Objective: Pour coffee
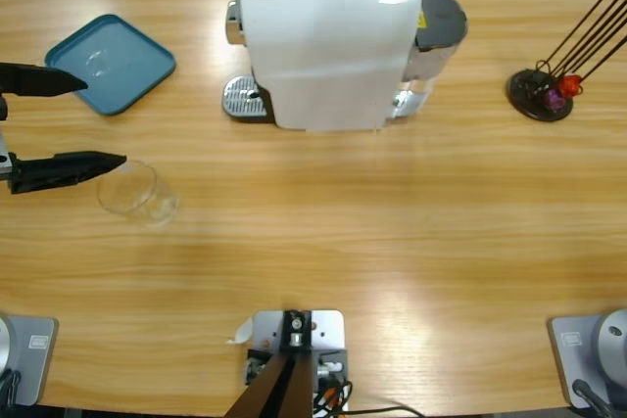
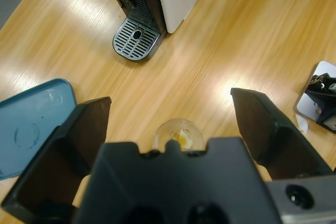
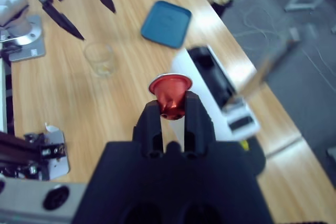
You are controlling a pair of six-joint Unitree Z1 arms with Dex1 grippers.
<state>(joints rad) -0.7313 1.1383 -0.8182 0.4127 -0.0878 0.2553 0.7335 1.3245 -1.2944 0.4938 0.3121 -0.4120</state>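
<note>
Your left gripper (image 1: 86, 120) is hovering at the table's left edge with its jaws spread wide, gripping nothing. The clear glass tumbler (image 1: 137, 190) is standing just beside its nearer jaw, apart from it, and only a faint yellowish trace is showing in the bottom of it in the left wrist view; you cannot make out any dark coffee anywhere. Your right gripper (image 3: 172, 109) is pinching a red coffee capsule (image 3: 170, 92) high above the table. The white coffee machine (image 1: 328, 41) is sitting centre-back, with the blue tray (image 1: 109, 62) lying to its left.
</note>
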